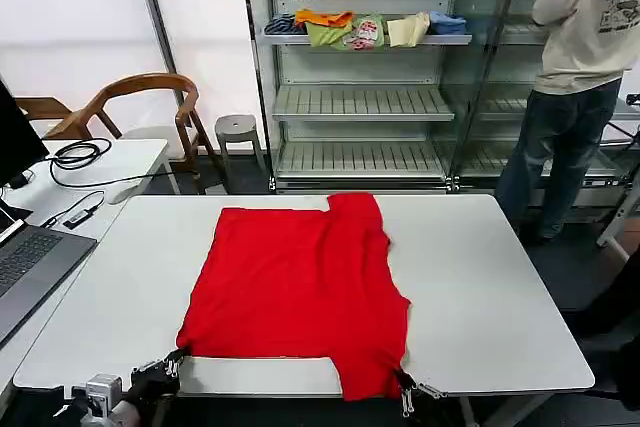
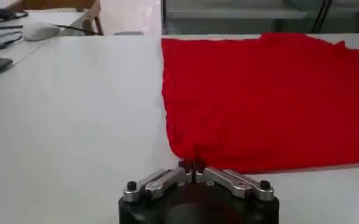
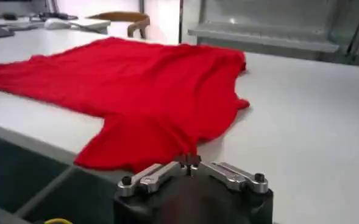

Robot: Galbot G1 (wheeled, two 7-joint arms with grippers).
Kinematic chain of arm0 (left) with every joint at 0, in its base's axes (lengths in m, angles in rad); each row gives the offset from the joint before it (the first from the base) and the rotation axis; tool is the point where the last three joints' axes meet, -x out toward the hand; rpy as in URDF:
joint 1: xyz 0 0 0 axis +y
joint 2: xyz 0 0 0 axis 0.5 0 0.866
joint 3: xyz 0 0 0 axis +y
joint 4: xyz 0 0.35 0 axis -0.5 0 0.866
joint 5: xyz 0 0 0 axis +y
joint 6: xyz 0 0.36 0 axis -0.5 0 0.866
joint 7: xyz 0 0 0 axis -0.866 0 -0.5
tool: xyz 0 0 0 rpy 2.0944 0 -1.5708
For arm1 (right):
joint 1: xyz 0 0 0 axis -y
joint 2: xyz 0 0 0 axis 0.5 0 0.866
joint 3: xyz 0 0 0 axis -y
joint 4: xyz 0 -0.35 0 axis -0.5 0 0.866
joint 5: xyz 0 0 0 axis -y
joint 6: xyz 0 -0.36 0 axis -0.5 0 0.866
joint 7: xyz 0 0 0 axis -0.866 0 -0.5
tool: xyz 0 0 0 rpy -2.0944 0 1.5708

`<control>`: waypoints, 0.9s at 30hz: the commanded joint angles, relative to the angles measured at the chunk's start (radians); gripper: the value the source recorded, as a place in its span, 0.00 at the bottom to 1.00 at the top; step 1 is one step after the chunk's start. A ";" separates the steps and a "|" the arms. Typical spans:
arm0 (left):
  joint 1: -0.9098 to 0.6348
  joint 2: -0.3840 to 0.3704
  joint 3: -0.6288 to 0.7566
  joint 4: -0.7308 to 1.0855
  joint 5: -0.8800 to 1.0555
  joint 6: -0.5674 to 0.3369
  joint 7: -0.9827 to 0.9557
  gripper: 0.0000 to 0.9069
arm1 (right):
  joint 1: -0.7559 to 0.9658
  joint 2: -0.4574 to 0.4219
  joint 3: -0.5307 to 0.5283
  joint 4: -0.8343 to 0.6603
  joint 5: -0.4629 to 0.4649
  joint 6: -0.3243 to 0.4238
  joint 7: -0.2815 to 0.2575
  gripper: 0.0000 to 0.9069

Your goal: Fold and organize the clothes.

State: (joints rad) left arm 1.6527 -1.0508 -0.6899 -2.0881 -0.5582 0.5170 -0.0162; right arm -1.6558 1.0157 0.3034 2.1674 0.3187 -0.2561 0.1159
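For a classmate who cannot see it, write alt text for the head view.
A red T-shirt lies spread on a white table, one sleeve hanging over the near edge. The left gripper and right gripper each pinch a near corner. Behind stands a shelf.

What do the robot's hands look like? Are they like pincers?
Yes, a bit. The left gripper and right gripper each have a round black body, with two thin silver metal arms, fastened by black bolts, that angle in to small dark tips.
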 commanded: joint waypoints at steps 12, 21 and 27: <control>-0.177 0.023 0.030 0.066 -0.135 -0.035 0.001 0.02 | 0.222 0.013 0.002 -0.038 0.069 -0.044 0.004 0.00; -0.259 0.022 0.062 0.140 -0.154 -0.067 0.000 0.02 | 0.396 0.043 -0.055 -0.126 0.070 -0.072 0.004 0.00; -0.310 0.017 0.085 0.188 -0.154 -0.082 0.000 0.02 | 0.456 0.069 -0.089 -0.197 0.045 -0.073 0.000 0.00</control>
State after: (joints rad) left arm 1.4393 -1.0317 -0.6300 -1.9751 -0.6930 0.4510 -0.0171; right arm -1.2939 1.0749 0.2366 2.0268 0.3638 -0.3212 0.1132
